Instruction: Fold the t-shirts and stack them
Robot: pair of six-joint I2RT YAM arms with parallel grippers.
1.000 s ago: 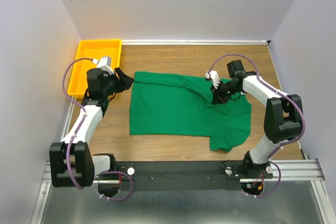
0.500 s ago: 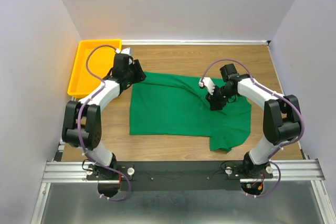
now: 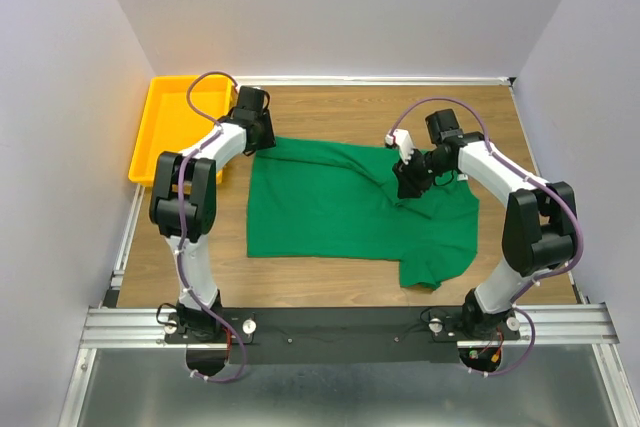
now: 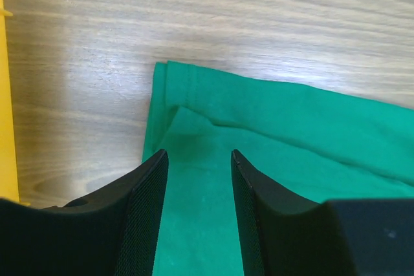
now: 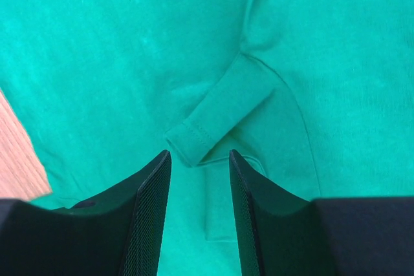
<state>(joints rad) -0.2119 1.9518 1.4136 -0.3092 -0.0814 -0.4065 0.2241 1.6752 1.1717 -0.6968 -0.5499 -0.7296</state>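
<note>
One green t-shirt lies spread mid-table, not yet folded. Near the yellow bin, our left gripper hangs parted and empty over the shirt's far-left corner, placed, we judge, to pinch it for a fold. Our right gripper, likewise parted and empty, straddles a doubled-over sleeve cuff, probably to straighten it. The wood-grain tabletop sits between pale bare walls.
</note>
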